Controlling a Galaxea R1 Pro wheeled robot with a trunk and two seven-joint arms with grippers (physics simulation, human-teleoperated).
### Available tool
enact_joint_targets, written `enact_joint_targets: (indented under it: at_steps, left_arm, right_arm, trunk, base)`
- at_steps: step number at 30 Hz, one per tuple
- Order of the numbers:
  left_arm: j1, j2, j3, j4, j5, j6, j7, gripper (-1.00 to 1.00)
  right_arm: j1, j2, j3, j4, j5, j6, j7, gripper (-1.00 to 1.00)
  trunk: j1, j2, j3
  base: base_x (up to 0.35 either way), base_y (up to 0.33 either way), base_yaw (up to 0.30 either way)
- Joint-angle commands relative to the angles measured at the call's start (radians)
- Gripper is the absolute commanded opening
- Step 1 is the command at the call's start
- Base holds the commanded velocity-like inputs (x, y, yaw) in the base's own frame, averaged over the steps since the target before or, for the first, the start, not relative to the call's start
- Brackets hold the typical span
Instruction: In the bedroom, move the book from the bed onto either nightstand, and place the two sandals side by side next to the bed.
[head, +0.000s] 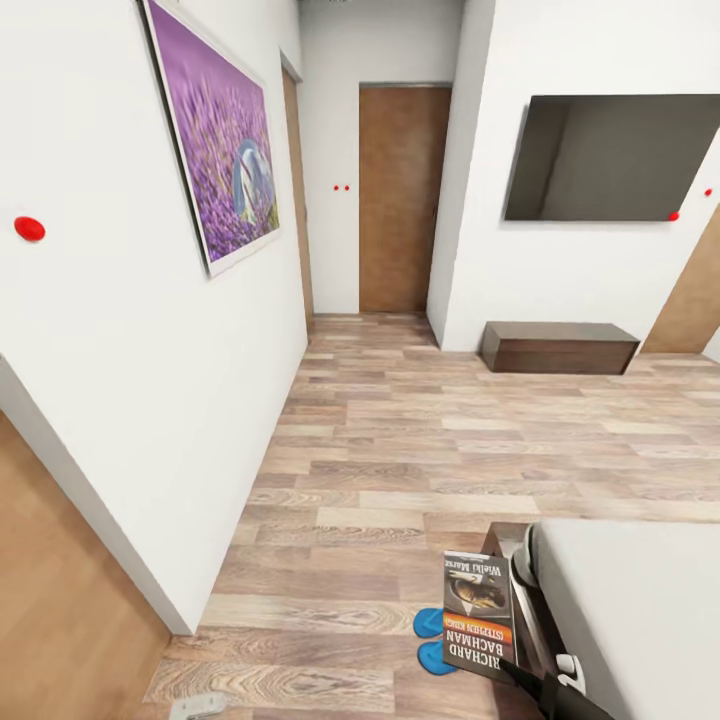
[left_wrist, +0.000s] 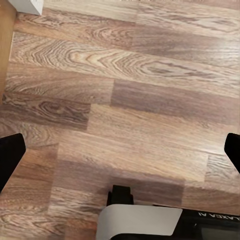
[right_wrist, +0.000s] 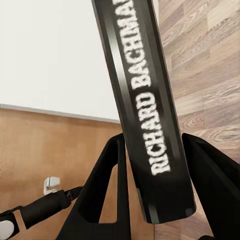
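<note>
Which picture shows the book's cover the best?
The head view: the book shows its whole cover, picture and lettering. The right wrist view shows just its dark spine, "Richard Bachman", between the right claw fingers. The left wrist view looks at floor.

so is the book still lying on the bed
No, the book is clamped edge-on between the right gripper's fingers, held up beside the bed over the floor.

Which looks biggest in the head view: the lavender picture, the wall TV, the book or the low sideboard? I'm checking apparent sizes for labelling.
1. Lavender picture
2. Wall TV
3. Low sideboard
4. Book

The picture and TV look close in area, and the picture hangs nearer the camera, so their order is unsure. The book is held near the camera.
</note>
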Motion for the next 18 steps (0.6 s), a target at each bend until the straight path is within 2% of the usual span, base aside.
enact_joint_targets:
  at_steps: [1,18]
  left_arm:
    - [-0.001,0.0,0.006,0.001,0.008,-0.003,-0.005,1.0]
    - [-0.001,0.0,0.006,0.001,0.008,-0.004,-0.005,1.0]
  right_arm:
    - [-0.001,0.0,0.002,0.0,-0.005,0.011,0.004,-1.0]
    - [-0.001,0.0,0.003,0.0,-0.005,0.01,0.003,-1.0]
  trunk:
    - [0.0,-0.001,0.0]
    - [0.0,-0.001,0.027]
  base:
    - [0.0,0.0,0.002]
    - [0.0,0.0,0.0]
